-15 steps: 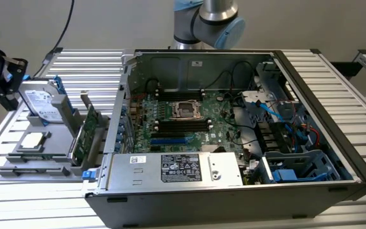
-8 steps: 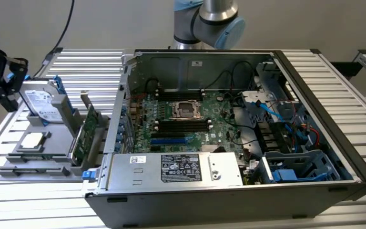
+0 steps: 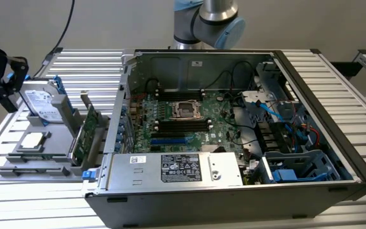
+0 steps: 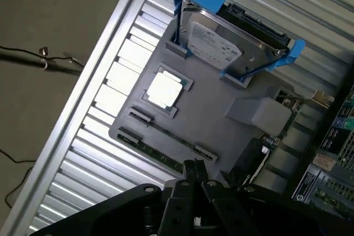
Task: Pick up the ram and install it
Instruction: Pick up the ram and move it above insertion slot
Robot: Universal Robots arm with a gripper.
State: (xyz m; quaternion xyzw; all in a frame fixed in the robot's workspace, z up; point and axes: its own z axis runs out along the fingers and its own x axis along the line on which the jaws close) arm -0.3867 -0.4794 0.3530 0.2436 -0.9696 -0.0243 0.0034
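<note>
— Where is the ram?

— The ram (image 4: 166,156) lies in its long slot along the rim of the grey tray (image 4: 218,128), not yet lifted. In the exterior view that slot is at six o'clock from the CPU (image 4: 164,89). The hard drive (image 4: 232,42) in its blue rails is at twelve o'clock and the expansion card (image 3: 84,131) at three. The tray stands on the slatted surface (image 3: 43,200), at nine o'clock from the open computer case (image 3: 234,124).

— And your tool?

— My tool (image 4: 193,167) is closed, fingertips together, gripping nothing. It hangs over the ram's side of the tray.

— How would you do the pick well?

— I judge it needs the jaws parted and turned square across the stick's narrow width, near its middle and clear of the tray's clips (image 4: 141,117). I'd pinch the board's long edges, not the chips, and lift straight so it doesn't snag in the slot.
</note>
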